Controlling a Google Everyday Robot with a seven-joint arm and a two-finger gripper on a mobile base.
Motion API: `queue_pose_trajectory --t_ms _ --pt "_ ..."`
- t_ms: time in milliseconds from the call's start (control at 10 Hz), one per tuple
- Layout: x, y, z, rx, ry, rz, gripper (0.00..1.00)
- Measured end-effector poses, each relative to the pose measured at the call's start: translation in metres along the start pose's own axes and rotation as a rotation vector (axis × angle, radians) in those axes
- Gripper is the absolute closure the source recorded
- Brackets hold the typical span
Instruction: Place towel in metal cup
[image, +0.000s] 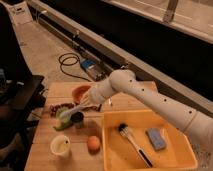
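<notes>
While the white arm's two-finger gripper (84, 101) hangs just above and right of the small dark metal cup (77, 119), the limp pale blue-grey towel (70, 111) trails from its tip past that cup, over the green one. Can't tell how wide the jaws stand, but the cloth is pinched. Green translucent cup (62, 122) sits just left of the metal cup, orange bowl (80, 92) behind. Advice: centre towel over cup mouth, lower, then release so no fold drapes outside.

One gripper (84, 102) over the table's (47, 134) middle; one towel (70, 111); one metal cup (77, 118); one green cup (62, 121); one orange bowl (80, 93); one white mug (60, 146); one orange fruit (93, 143); one yellow bin (112, 155) holding one brush (131, 142) and one blue sponge (156, 138).
</notes>
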Motion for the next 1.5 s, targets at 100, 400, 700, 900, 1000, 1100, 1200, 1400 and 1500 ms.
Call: queue_pose_trajectory --t_ms 100,400,700,900,1000,1100,1200,1400,1500 --pt "0.006 0.005 0.009 -0.011 -0.002 0.021 0.76" --pt "0.025 0.028 0.015 -0.044 0.026 0.109 0.44" --pt "0.028 0.049 0.007 -0.057 0.052 0.162 0.21" --pt "0.021 0.058 -0.004 -0.039 0.063 0.165 0.20" --pt "0.010 0.056 -0.009 -0.023 0.062 0.146 0.20" --pt "-0.002 0.051 -0.013 -0.011 0.059 0.115 0.20" --pt "-0.010 0.047 -0.013 -0.006 0.055 0.092 0.20" --pt "-0.020 0.042 -0.011 -0.006 0.050 0.063 0.20" --pt "-0.019 0.042 -0.012 -0.003 0.051 0.065 0.20"
